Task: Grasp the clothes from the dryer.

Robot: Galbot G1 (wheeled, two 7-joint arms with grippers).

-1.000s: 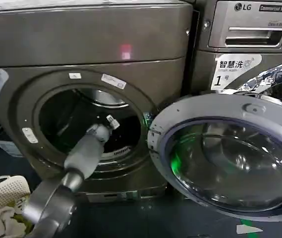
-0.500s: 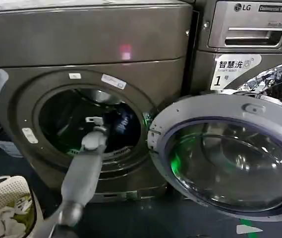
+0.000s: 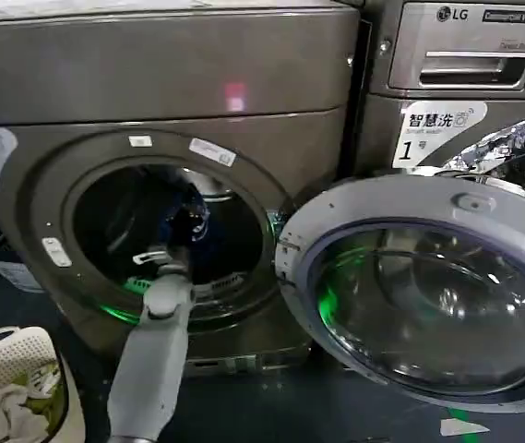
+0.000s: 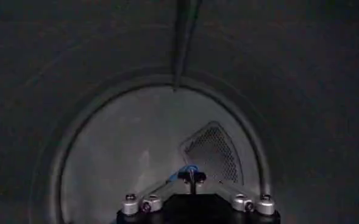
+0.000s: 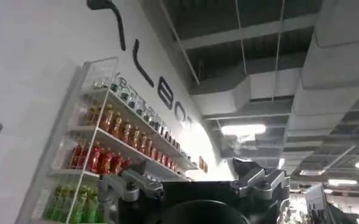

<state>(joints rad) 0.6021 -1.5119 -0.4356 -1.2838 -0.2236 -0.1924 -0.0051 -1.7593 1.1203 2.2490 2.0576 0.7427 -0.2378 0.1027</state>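
Head view: the large dark bronze-grey front-loading dryer (image 3: 165, 78) with its round porthole fills most of the scene, and its round grey-rimmed dark glass door (image 3: 428, 291) hangs swung wide open just beside the porthole. The grey left arm reaches up from below the porthole and passes through it, so the left gripper (image 3: 162, 260) sits inside the drum, just past the lower rim. Deeper in the drum, above that gripper, hangs the soft dark navy-blue clothes bundle (image 3: 191, 217); the fingers are together, but whether they touch it cannot be told. Beside the dryer, past the open door, stands a silver-fronted LG machine (image 3: 465, 55). A cream perforated laundry basket (image 3: 13, 355) holding pale fabrics sits low on the floor, on the dryer's other side.

Left wrist view: the camera looks into the dryer's dim drum toward its round back wall and a mesh vent panel (image 4: 214, 152).

Right wrist view: the right gripper's (image 5: 194, 182) body points up toward a ceiling and shelves of coloured bottles (image 5: 112, 137), away from the dryer
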